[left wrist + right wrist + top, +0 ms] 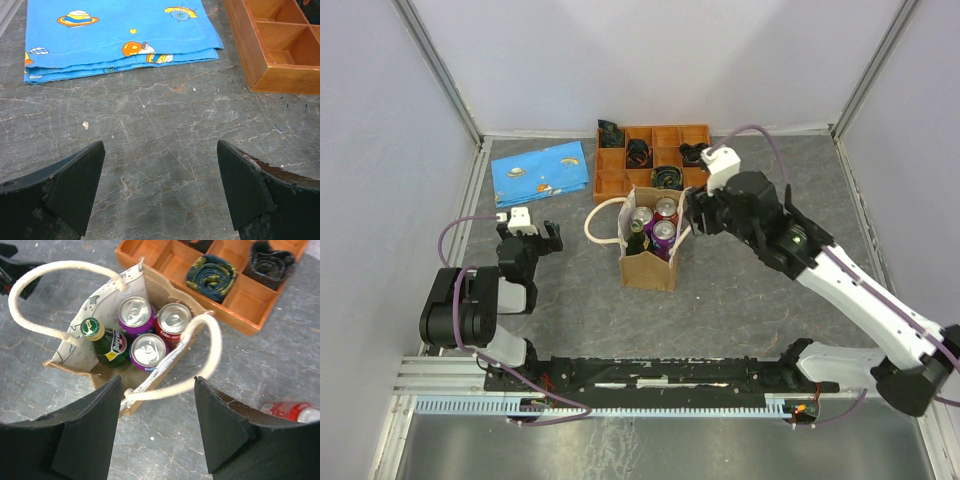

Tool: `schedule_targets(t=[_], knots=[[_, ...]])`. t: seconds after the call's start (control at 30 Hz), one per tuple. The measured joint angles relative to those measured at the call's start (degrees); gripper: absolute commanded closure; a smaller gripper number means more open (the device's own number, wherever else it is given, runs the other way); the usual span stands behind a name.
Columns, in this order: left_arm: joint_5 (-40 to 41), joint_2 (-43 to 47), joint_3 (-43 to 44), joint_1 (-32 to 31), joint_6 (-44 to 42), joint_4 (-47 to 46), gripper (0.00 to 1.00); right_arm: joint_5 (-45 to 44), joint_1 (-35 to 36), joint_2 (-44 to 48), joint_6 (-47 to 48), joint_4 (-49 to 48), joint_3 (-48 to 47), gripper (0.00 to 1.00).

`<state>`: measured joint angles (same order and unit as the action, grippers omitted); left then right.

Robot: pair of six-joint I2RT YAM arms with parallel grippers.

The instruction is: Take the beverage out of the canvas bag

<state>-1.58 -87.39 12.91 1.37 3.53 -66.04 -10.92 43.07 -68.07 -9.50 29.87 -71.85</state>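
From above, we see the canvas bag [645,270] standing upright at the middle of the grey table [750,300], its mouth open and can tops showing inside. The wooden compartment tray [652,127] lies at 12 o'clock from the bag and the blue printed cloth [542,172] at 10 o'clock. The right gripper [692,218] sits at 2 o'clock, just beside the bag's rim. The left gripper [532,234] is at 9 o'clock, well apart from the bag. In the left wrist view, its two dark fingers [75,185] stand wide apart over bare table with nothing between them. The folded cloth is at 11 o'clock and a tray corner at 1 o'clock. In the right wrist view, we look down into the bag between widely spread fingers [225,432] that hold nothing. Inside the bag stand two purple cans [136,315], an upright red can [172,320] and a green glass bottle [107,345] with its cap on. One cream rope handle [212,352] droops between the fingertips; we cannot tell whether it touches them. Rolled neckties [212,276] sit in tray compartments at 1 o'clock. A second red can [290,411] lies on its side on the table at 4 o'clock, outside the bag and partly hidden behind the right-hand finger.
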Motion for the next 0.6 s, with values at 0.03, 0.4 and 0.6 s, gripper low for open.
schedule_targets(t=[0.03, 0.4, 0.6], knots=[[0.0, 0.0, 0.0, 0.0, 0.0, 0.0, 0.01, 0.8, 0.0, -1.2, 0.4, 0.0, -0.4, 0.33], [0.0, 0.0, 0.0, 0.0, 0.0, 0.0, 0.01, 7.1, 1.2, -14.5, 4.8, 2.1, -7.2, 0.32], [0.0, 0.0, 0.0, 0.0, 0.0, 0.0, 0.01, 7.3, 1.5, -21.5, 6.0, 3.9, -8.0, 0.29]])
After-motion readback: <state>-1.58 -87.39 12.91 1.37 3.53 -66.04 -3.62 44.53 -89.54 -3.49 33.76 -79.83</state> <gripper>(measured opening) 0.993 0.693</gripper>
